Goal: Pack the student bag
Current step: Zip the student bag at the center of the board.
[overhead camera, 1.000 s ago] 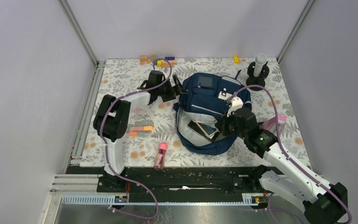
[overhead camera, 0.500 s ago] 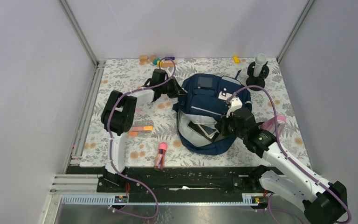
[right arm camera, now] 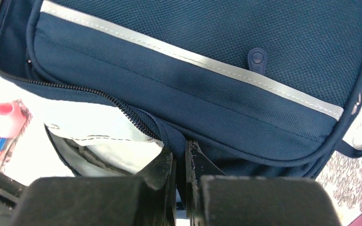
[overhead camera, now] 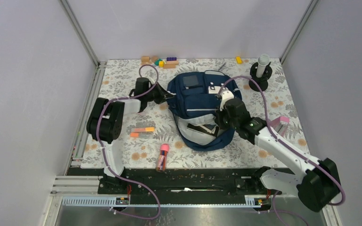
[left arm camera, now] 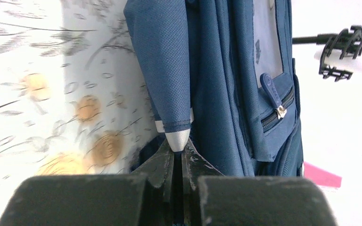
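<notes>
Mid-frame on the tabletop (overhead camera: 118,77), the bag (overhead camera: 195,99) has left fingers (left arm camera: 162,162) pinched shut on its left-edge strap (left arm camera: 176,140) and right fingers (right arm camera: 164,165) clamped on its open zipper edge (right arm camera: 136,115), with open tabletop at upper left.

top: overhead, far | wrists: low, close | shared: student bag (overhead camera: 193,100)
</notes>
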{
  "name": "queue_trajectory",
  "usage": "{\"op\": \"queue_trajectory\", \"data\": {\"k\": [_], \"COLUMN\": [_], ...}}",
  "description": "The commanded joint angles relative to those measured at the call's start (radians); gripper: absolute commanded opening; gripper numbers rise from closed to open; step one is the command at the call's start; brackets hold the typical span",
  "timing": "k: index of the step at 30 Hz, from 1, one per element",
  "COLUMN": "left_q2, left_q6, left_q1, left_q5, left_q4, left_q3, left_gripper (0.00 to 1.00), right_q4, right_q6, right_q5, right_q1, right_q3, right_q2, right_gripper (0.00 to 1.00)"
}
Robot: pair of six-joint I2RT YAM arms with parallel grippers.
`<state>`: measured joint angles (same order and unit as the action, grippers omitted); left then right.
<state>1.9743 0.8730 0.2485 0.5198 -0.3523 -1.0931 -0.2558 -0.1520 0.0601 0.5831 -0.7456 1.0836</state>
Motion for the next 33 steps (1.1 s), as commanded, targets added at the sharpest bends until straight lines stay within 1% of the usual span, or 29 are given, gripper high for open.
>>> {"op": "queue_trajectory", "data": {"k": [1,4,6,9,11,13,14,15,17,18,20,23,24,29,31,33], "left_q2": [-0.157,-0.224,-0.261,-0.307,-0.331,-0.355,-0.370,-0.383,-0.412,-0.430,-0.466,-0.536,-0.561,-0.645,-0.644,-0.628], "left_q6": [-0.004,-0.024,-0.035,-0.029,-0.039,-0.064,-0.081,-0.100,-0.141,-0.162,-0.211,-0.278,-0.288,-0.283,-0.285,-0.297], "left_q1": [-0.074,-0.078,-0.078,-0.071,-0.056,-0.036,-0.032,-0.029,-0.029,-0.029,-0.029,-0.030,-0.031,-0.029,-0.027,-0.022], "left_q5": [-0.043,-0.053,-0.059,-0.059,-0.048,-0.036,-0.030,-0.016,0.000,-0.008,-0.017,-0.046,-0.052,-0.013,0.006,0.010], "left_q4": [-0.123,-0.111,-0.083,-0.092,-0.091,-0.074,-0.061,-0.057,-0.060,-0.062,-0.054,-0.054,-0.076,-0.297,-0.332,-0.330], "left_q3": [0.084,0.165,0.206,0.275,0.300,0.311,0.314,0.320,0.338,0.351,0.378,0.435,0.468,0.645,0.682,0.689], "left_gripper": [0.00,0.00,0.00,0.00,0.00,0.00,0.04,0.16,0.48,0.59,0.77,0.88,0.90,0.95,0.95,0.95], "right_q4": [0.076,0.075,0.074,0.080,0.092,0.094,0.094,0.094,0.094,0.093,0.093,0.093,0.089,0.062,0.058,0.053], "right_q6": [0.061,0.117,0.146,0.228,0.253,0.271,0.281,0.292,0.312,0.319,0.328,0.322,0.320,0.305,0.303,0.312], "right_q5": [0.151,0.205,0.236,0.280,0.286,0.256,0.240,0.212,0.136,0.097,0.045,0.004,-0.003,-0.036,-0.050,-0.054], "right_q1": [-0.010,-0.009,-0.011,-0.021,-0.038,-0.063,-0.074,-0.085,-0.100,-0.105,-0.111,-0.131,-0.141,-0.210,-0.234,-0.248], "right_q3": [-0.146,-0.222,-0.260,-0.291,-0.292,-0.289,-0.287,-0.282,-0.270,-0.263,-0.247,-0.234,-0.234,-0.260,-0.277,-0.307], "right_q2": [0.129,0.220,0.254,0.283,0.290,0.289,0.287,0.281,0.267,0.260,0.245,0.222,0.218,0.223,0.233,0.251], "right_gripper": [0.00,0.00,0.00,0.00,0.00,0.00,0.00,0.00,0.00,0.00,0.00,0.00,0.00,0.00,0.00,0.00]}}
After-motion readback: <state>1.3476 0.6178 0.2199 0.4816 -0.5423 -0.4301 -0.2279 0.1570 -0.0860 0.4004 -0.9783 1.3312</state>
